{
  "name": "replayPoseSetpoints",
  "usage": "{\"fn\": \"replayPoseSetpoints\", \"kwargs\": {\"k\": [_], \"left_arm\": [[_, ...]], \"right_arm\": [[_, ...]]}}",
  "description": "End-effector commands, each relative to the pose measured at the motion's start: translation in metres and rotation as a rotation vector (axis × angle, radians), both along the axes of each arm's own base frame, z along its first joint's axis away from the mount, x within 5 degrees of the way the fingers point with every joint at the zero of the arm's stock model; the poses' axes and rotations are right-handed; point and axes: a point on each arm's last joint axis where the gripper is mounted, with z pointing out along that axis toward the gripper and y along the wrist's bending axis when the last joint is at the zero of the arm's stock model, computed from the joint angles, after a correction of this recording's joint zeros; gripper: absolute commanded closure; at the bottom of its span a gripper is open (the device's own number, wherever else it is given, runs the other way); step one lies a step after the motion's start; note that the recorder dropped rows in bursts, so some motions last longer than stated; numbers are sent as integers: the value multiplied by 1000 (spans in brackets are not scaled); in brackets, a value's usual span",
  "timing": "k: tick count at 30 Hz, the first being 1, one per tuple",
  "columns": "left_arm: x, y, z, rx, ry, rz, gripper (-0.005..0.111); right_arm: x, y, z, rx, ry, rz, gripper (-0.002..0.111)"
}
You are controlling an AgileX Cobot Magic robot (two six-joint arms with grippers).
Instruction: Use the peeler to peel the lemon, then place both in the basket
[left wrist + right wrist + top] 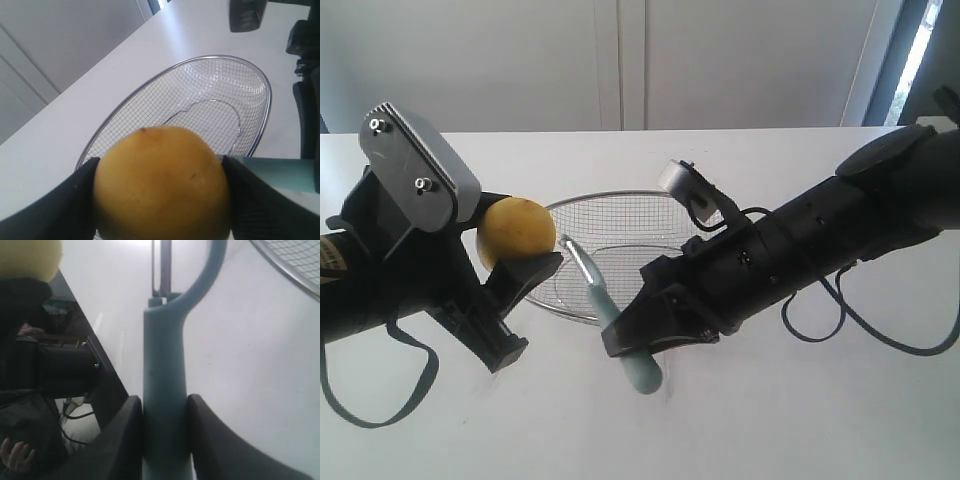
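Beside the basket point(610, 195), left gripper point(510, 242) clamps the probably slippery lemon point(517, 228); right gripper point(628, 338) pinches the stiff peeler point(596, 292) by its handle.

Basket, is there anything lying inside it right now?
No, the left wrist view shows the basket with bare mesh, and the lemon sits clamped in the left gripper.

We've got the lemon point(516, 226) between the left gripper's point(515, 240) fingers, the peeler point(603, 298) between the right gripper's point(626, 336), its head just beside the lemon. The basket point(620, 196) lies on the table point(770, 420) behind both grippers.
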Motion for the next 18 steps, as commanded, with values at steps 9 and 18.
{"fn": "replayPoseSetpoints", "kwargs": {"k": [9,18], "left_arm": [[0,0,2,-12,-15,1,107],[0,0,2,-12,-15,1,107]], "right_arm": [[-1,7,19,111,5,71,108],[0,8,21,137,-9,65,108]]}}
